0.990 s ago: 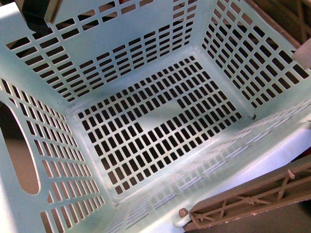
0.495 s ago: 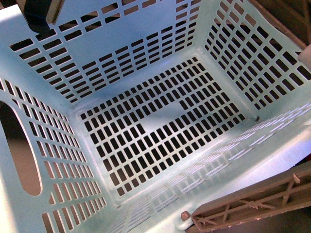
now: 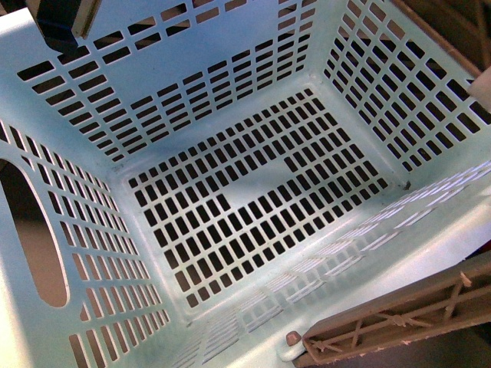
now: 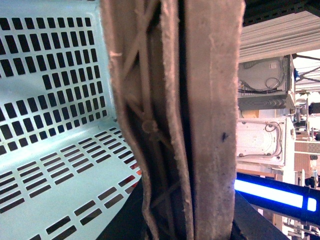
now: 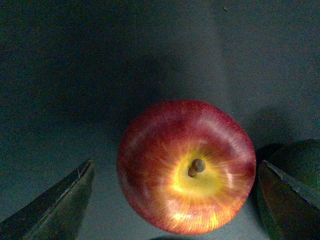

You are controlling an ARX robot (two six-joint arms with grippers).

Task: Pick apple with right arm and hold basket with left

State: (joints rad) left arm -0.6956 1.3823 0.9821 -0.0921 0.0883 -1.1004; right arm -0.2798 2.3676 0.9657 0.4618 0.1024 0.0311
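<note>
Grasp pending on apple [image 5: 186,165], stem up on dark desk [image 5: 75,75], framed untouched by wide-spread right claw [image 5: 175,164]. Left claw [image 4: 187,222] apparently clamped on handle [image 4: 210,100] of basket [image 3: 261,182]. Next: lower, centre, close gently.

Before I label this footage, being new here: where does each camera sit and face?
Front: on the body, looking down into the basket; no arm clearly seen.
Left wrist: on the left arm, facing along the basket's handle; dark fingers flank it.
Right wrist: looking down on the apple, open fingers either side.
Front and left wrist share the basket.
</note>
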